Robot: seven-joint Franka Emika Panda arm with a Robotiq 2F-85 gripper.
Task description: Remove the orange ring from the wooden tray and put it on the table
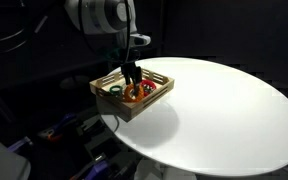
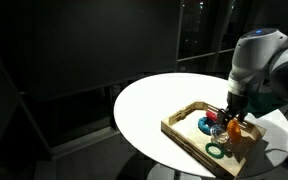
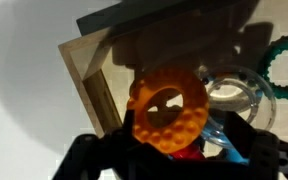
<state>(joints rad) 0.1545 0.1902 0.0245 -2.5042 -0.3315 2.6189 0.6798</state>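
We find the orange ring at the wooden tray, between the fingers; whether they grip it, we cannot tell. It looks light, stiff and bumpy, so pinch across its band.

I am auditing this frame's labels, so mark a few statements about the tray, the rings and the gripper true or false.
1. The shallow, slatted, light-brown wooden tray stands on the large round white table. True.
2. The small bright orange doughnut-shaped ring lies on bare table top. False: it is within the tray's outline, right under the gripper.
3. A green ring sits in the tray. True.
4. The orange ring is the only ring there. False: the green ring and a blue ring are there too.
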